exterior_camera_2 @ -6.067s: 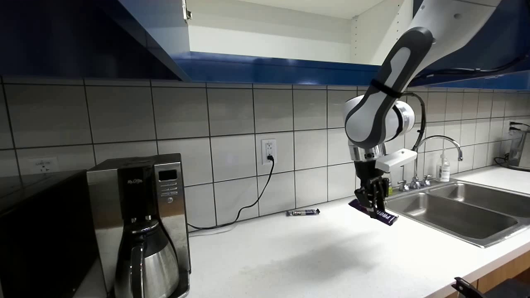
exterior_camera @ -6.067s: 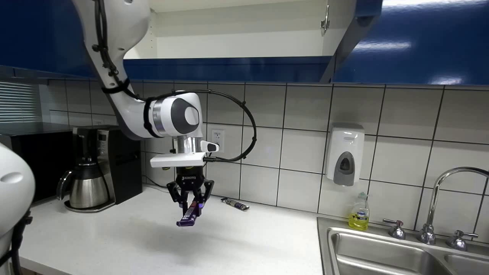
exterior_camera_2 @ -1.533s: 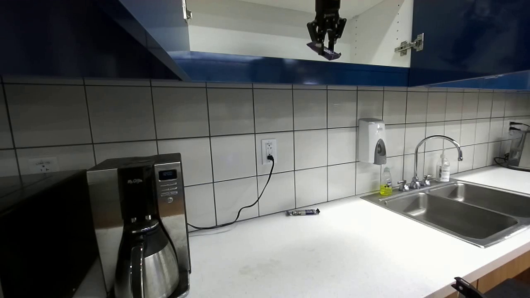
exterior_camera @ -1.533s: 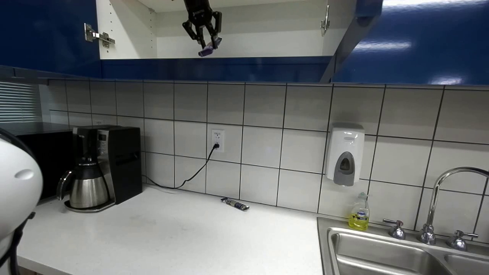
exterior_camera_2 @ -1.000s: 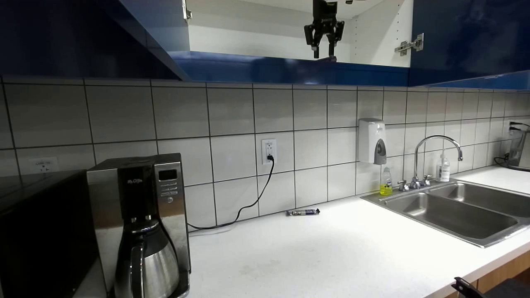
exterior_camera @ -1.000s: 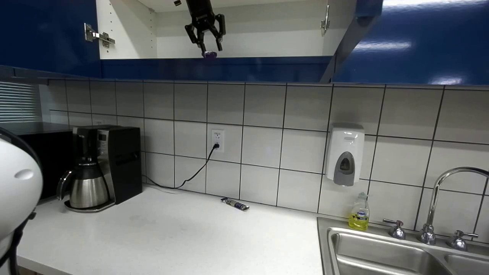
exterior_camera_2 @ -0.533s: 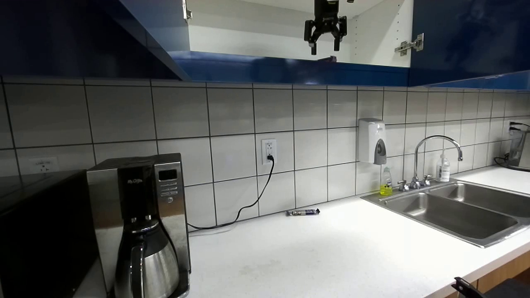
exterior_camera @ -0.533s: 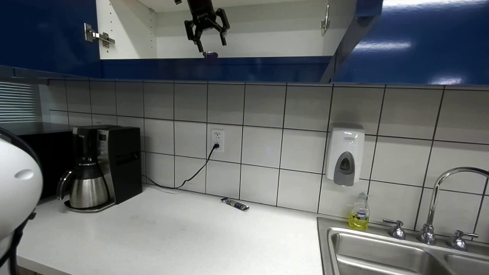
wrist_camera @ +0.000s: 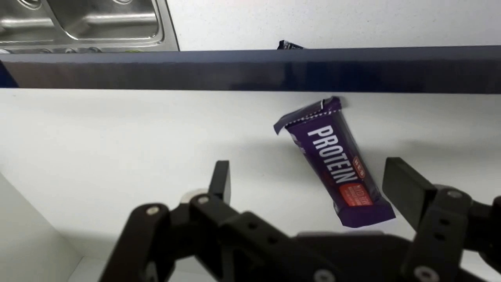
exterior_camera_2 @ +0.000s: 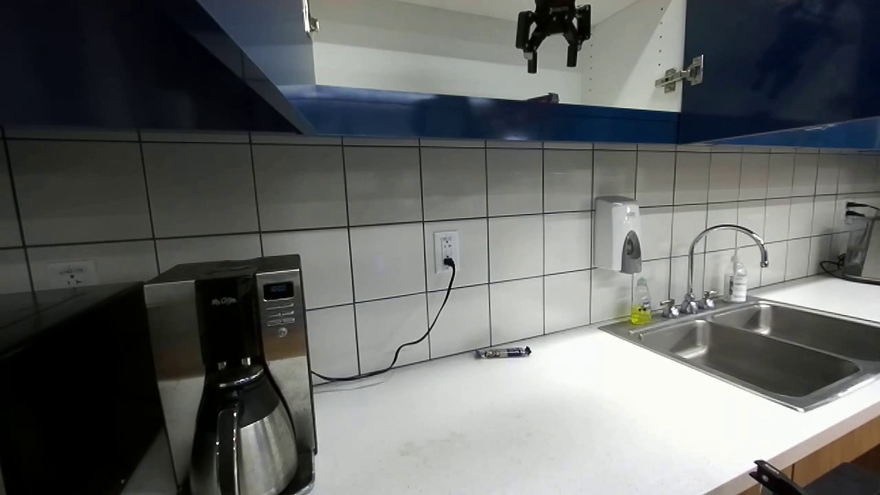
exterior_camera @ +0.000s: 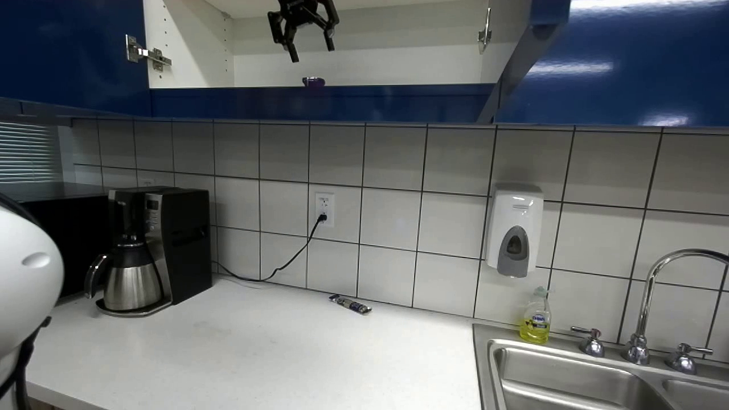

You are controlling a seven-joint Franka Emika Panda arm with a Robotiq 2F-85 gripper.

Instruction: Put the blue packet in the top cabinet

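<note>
Purple packet [wrist_camera: 332, 160] in the top cabinet [wrist_camera: 137, 129], gripper [exterior_camera: 312, 52] wide-jawed above it
Right of centre in the wrist view, near the front edge [wrist_camera: 235, 72]; a low sweep snagging it could drag it out, though clearance is hard to judge

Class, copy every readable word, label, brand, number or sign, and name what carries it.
"PROTEIN": purple packet.
"HEB": its oval logo.
"Mr. Coffee", probably: coffee maker.
"Dawn", possibly: yellow bottle.
Too small or blurred: the packet's red patch, coffee maker's display, white bottle, wall dispenser, second packet, outlet plates.
</note>
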